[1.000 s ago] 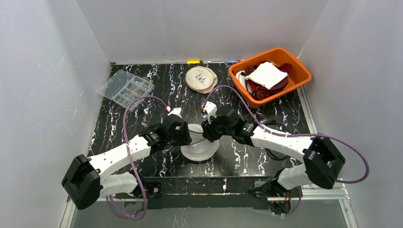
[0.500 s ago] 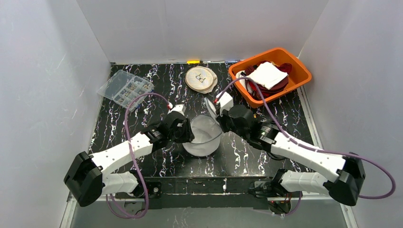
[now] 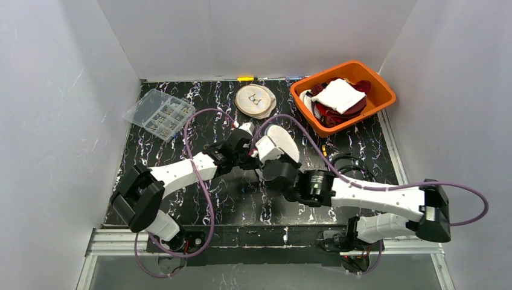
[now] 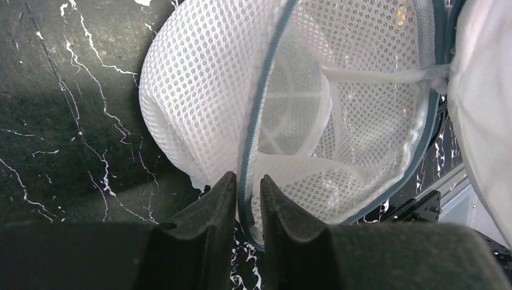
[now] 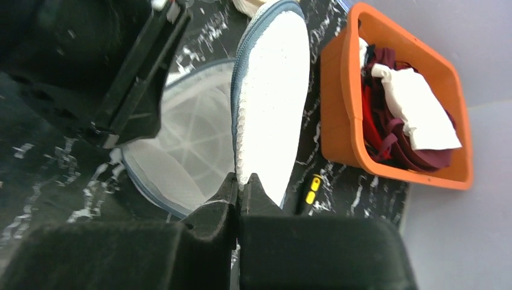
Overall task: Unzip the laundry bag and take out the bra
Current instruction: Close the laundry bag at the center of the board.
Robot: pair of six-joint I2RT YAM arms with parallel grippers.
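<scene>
The white mesh laundry bag [image 4: 199, 90] stands unzipped, its grey zip rim [image 4: 259, 109] gaping wide. My left gripper [image 4: 247, 190] is slightly open around that rim at the near side. The bag's round lid [image 5: 268, 103] stands on edge, with my right gripper [image 5: 240, 181] shut on its lower border. From above, the lid [image 3: 282, 140] shows as a white oval behind both grippers: left [image 3: 251, 159], right [image 3: 273, 158]. Smooth white ribbed shapes [image 4: 293, 115] show inside the bag. I cannot pick out the bra among them.
An orange bin [image 3: 386, 90] of dark red and white clothes stands at the back right. A round beige item [image 3: 255, 99] lies at the back middle and a clear compartment box [image 3: 160, 113] at the back left. A small yellow-and-black object [image 5: 309, 193] lies near the lid.
The bag has come open: my right gripper shut on the lid and swung it up and back. The left gripper narrowed around the rim and reached further in. Both arms shifted.
</scene>
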